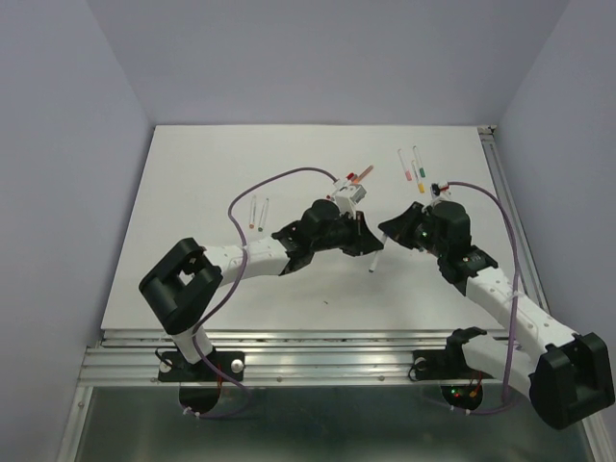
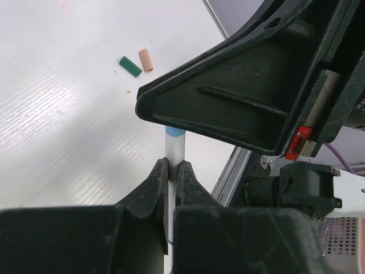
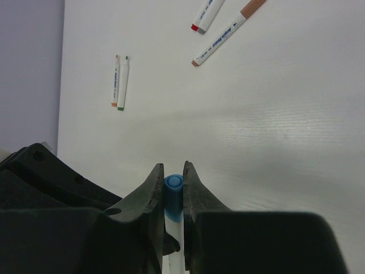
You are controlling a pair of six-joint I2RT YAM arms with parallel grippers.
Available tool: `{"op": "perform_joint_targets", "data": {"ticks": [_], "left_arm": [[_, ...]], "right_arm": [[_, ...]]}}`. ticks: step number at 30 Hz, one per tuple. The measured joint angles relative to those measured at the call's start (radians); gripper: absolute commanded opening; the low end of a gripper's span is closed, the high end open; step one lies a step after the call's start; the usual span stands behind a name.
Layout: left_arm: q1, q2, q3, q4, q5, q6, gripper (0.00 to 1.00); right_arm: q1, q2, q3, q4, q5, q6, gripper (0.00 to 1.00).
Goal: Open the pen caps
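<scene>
Left wrist: green cap [image 2: 130, 66], peach cap [image 2: 146, 60] loose beyond clamped pen [image 2: 174, 149].

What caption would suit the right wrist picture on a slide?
Right hand pinching a blue pen cap, four other pens lying on the white table beyond.

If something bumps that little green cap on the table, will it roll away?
Probably. The green cap is a round tube lying on its side on the smooth table, so it would likely roll. It looks tiny, so probably light. The peach cap beside it might block one side.
</scene>
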Motion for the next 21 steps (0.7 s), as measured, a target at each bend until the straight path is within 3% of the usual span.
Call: {"op": "perform_joint_targets", "data": {"ticks": [4,10,12,14,17,21], "left_arm": [[0.000,0.000,-0.003,-0.002,0.000,-0.002,0.39],[-0.012,0.000,-0.003,-0.010,0.012,0.006,0.41],[-0.014,0.000,-0.003,-0.014,0.016,0.009,0.39],[-0.015,0.001,-0.003,-0.018,0.021,0.011,0.28],[-0.014,0.009,-0.003,-0.024,0.023,0.014,0.00],[-0.014,0.018,0.002,-0.027,0.026,0.011,0.00]], "right_arm": [[0.000,0.015,0.000,0.002,-0.013,0.018,0.01],[0.000,0.020,0.001,0.006,-0.051,0.055,0.01],[0.000,0.019,0.001,0.007,-0.061,0.067,0.01],[0.000,0.018,0.001,0.010,-0.073,0.077,0.01],[0.000,0.016,0.001,0.008,-0.089,0.080,0.01],[0.000,0.021,0.001,0.002,-0.087,0.078,0.01]]}}
